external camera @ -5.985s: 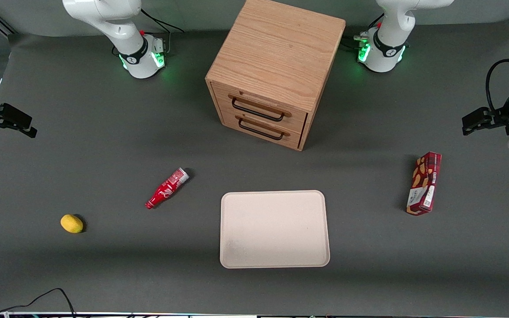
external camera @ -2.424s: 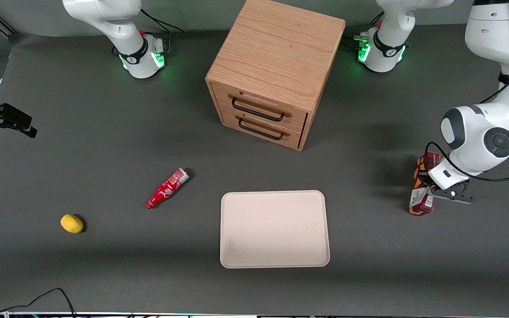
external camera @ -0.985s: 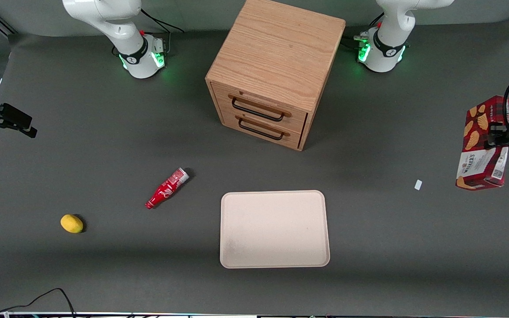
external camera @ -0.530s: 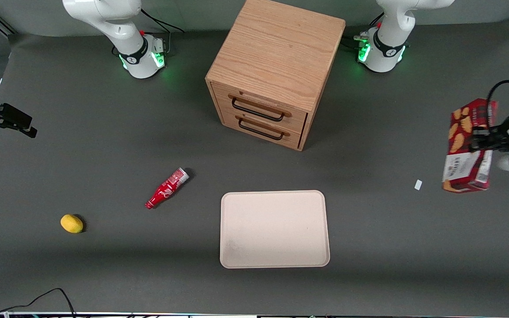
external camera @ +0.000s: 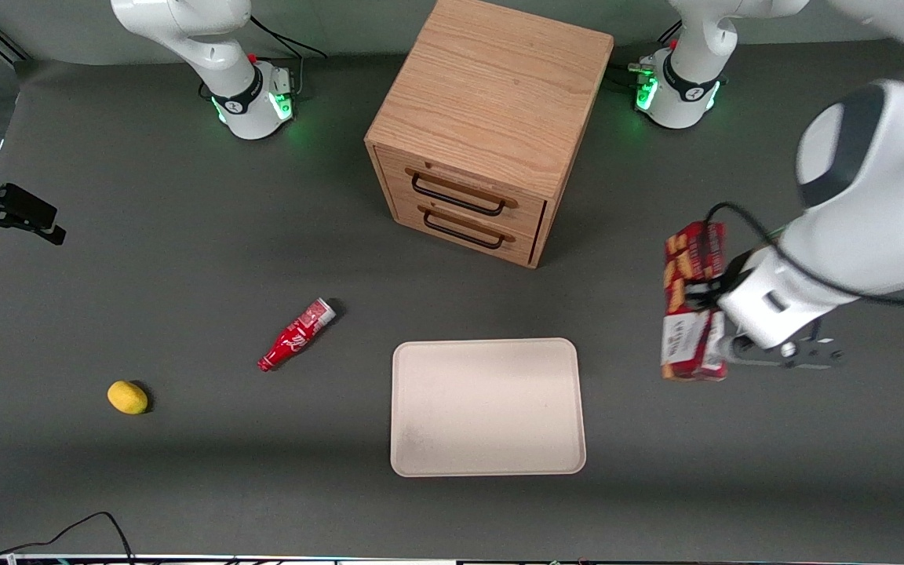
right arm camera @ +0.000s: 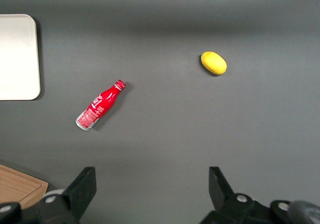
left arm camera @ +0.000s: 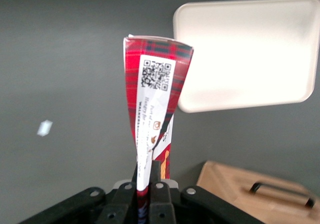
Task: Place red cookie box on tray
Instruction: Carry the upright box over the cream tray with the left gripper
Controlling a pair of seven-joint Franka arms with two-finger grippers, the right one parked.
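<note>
— Where is the end effector right now?

— My end effector (external camera: 709,315) hangs above the worktop (external camera: 185,259) toward the working arm's end, and it is clamped on the red cookie box (external camera: 690,302). In the wrist view I see both fingers (left arm camera: 161,196) pressed together on the narrow dark-red end of the box (left arm camera: 152,109), with the plaid-edged face and its white panel and QR code facing the camera.

— So the box is off the surface?

— Yes. I see it held in the air, long axis running toward and away from the front camera, white label end nearer that camera. It is beside the tray (external camera: 487,406), apart from it, not over it.

— And the tray itself?

— The cream tray lies flat on the worktop, nearer the front camera than the wooden drawer cabinet (external camera: 490,125). From the wrist camera I see the tray (left arm camera: 250,49) past the box's tip, and a corner of the cabinet (left arm camera: 255,191) with one dark handle.

— Anything else around?

— A small white scrap (left arm camera: 44,128) lies on the worktop near the box. Toward the parked arm's end I see a red bottle (external camera: 297,335) lying on its side and a yellow lemon (external camera: 128,397) well apart from it.
</note>
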